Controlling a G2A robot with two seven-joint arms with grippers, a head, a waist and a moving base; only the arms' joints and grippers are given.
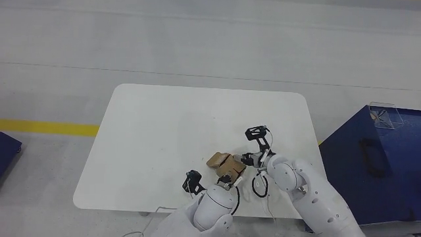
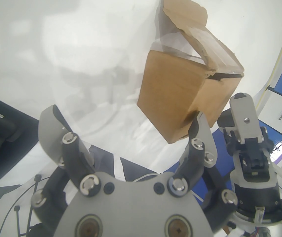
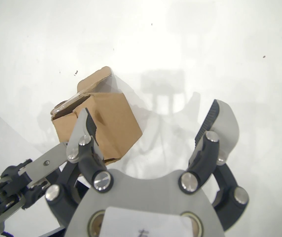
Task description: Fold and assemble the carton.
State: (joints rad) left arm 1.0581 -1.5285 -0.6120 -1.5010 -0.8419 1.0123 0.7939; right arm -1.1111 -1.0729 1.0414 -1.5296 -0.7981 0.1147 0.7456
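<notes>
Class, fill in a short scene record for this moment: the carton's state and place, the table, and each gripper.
Carton: brown, box-shaped, one end flap raised
Place: on the table, near the robot's edge
Table: white, rounded corners
Left gripper: open, one finger at the carton's lower corner
Right gripper: open, carton beside one finger, not between the two

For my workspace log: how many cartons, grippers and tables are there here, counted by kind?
carton: 1
grippers: 2 (left gripper, right gripper)
table: 1
Total: 4
</notes>
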